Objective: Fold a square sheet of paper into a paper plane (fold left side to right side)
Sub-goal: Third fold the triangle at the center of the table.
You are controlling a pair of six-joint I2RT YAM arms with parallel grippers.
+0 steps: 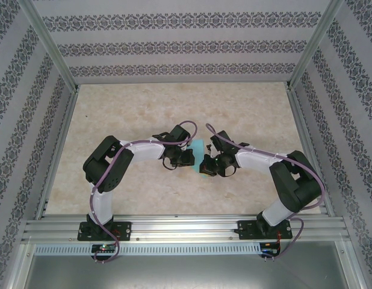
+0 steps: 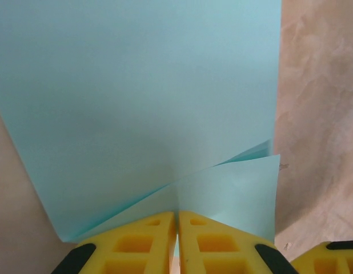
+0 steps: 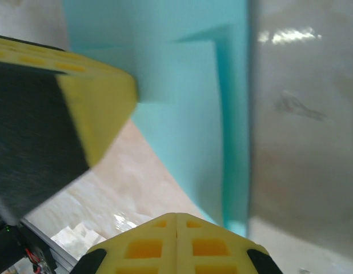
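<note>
The turquoise sheet of paper lies folded between the two arms at the middle of the table. In the left wrist view the paper shows layered flaps and a crease. My left gripper is slightly open at its near edge, and a sliver of turquoise shows between the yellow fingers. From above, this left gripper sits at the paper's left side. My right gripper is shut with nothing between its fingers, just short of the paper's near corner. From above, the right gripper is at the paper's lower right.
The beige marbled table is walled by patterned panels and aluminium rails along its near edge. In the right wrist view, a yellow and black finger of the left gripper is close at upper left.
</note>
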